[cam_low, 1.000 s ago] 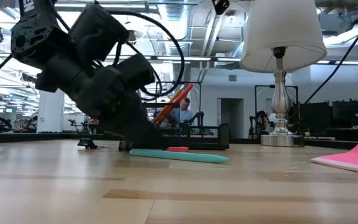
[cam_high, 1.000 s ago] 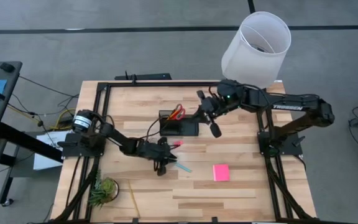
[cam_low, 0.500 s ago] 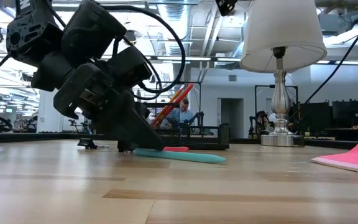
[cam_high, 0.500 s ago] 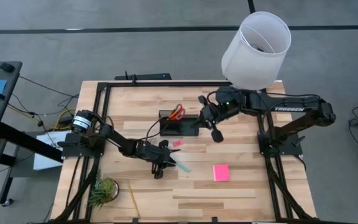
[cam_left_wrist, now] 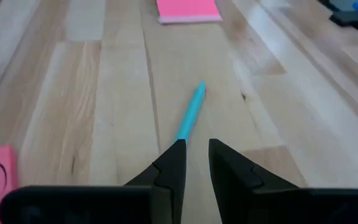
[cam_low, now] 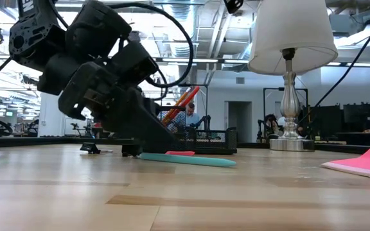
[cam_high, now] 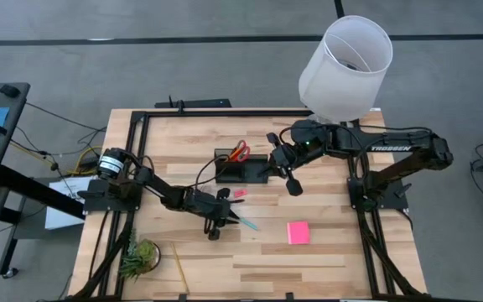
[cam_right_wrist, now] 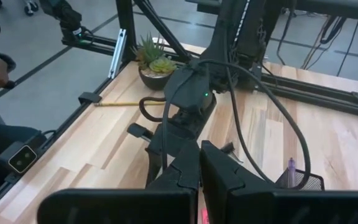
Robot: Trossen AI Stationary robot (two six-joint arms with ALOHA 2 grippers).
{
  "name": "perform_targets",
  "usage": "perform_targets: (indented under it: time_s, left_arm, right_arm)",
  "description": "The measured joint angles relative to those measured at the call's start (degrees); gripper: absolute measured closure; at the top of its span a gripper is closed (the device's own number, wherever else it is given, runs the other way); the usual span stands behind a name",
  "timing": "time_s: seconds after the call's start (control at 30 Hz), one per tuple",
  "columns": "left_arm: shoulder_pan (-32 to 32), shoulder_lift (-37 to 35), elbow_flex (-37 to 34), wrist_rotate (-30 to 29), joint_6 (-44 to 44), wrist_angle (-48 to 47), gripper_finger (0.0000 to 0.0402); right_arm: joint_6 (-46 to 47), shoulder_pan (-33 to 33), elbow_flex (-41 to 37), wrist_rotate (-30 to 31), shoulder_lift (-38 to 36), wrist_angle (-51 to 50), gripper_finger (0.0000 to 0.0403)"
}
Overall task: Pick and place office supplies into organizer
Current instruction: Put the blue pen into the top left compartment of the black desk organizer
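Hiding teal pen's (cam_left_wrist: 189,118) end: left claw (cam_left_wrist: 196,163)

The high view looks down at a slant on the whole table (cam_high: 250,252). The low view sits at tabletop height, close behind the left arm (cam_low: 95,77), facing the lamp (cam_low: 292,38). The left wrist view looks closely along the boards toward the teal pen (cam_left_wrist: 190,114), also in the low view. The right wrist view faces the left arm, perhaps toward 7 o'clock.
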Motion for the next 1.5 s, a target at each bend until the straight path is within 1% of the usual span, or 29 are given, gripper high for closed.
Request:
perform_targets:
  time_s: [0.13, 0.33, 0.53, 0.63, 0.73, 0.83, 1.0, 1.1, 1.17, 1.27, 1.37, 1.5]
  left_arm:
    - [0.2, 0.0, 0.0, -0.07, 0.38, 0.07, 0.034]
    - [1.79, 0.0, 0.0, -2.46, 1.44, -2.61, 0.034]
    - [3.23, 0.0, 0.7, 1.53, 1.44, -2.64, 0.034]
    - [3.16, 0.17, 0.7, 1.73, 0.99, -4.01, 0.034]
    - [2.53, 1.47, 0.68, 1.79, -0.4, -3.44, 0.034]
    - [1.91, 4.27, 0.97, 1.46, -1.14, -0.36, 0.034]
    - [1.63, 12.28, 1.25, 2.22, -6.87, 12.31, 0.034]
    - [0.2, 15.98, 1.75, -1.04, -10.08, 19.04, 0.034]
    - [-2.03, 17.39, 1.91, -6.0, -10.03, 20.45, 0.034]
    - [-5.45, 17.94, 1.99, -10.68, -9.37, 20.59, 0.034]
    - [-7.29, 17.19, 1.95, -11.16, -8.72, 19.64, 0.034]
    - [-7.52, 14.64, 1.98, -10.37, -9.7, 16.28, 0.034]
  right_arm:
    - [-0.04, -0.13, 0.0, 0.01, 0.0, 0.0, 0.0403]
    - [-0.04, -0.13, 0.0, 0.01, 0.0, 0.0, 0.0403]
    - [-0.02, -0.13, 0.0, 0.0, 0.0, 0.02, 0.0403]
    - [-0.02, -0.13, 0.0, 0.0, 0.0, 0.0, 0.0403]
    - [-0.02, -0.12, -0.02, 0.0, 0.0, 0.0, 0.0403]
    - [-0.02, -0.13, -0.02, 0.0, 0.0, -0.07, 0.0403]
    - [-0.02, -0.13, -0.02, 0.0, 0.0, -0.55, 0.0403]
    - [-0.02, -0.13, -0.02, -0.03, 0.0, -1.81, 0.0403]
    - [-0.02, -0.13, -0.02, 0.0, 0.0, -2.62, 0.0403]
    - [-0.04, -0.12, -0.02, -0.03, 0.0, -3.64, 0.0403]
    - [-0.04, -0.13, -0.02, -0.03, 0.0, -4.04, 0.0403]
    - [-0.04, -0.13, -0.02, -0.03, 0.0, -4.08, 0.0403]
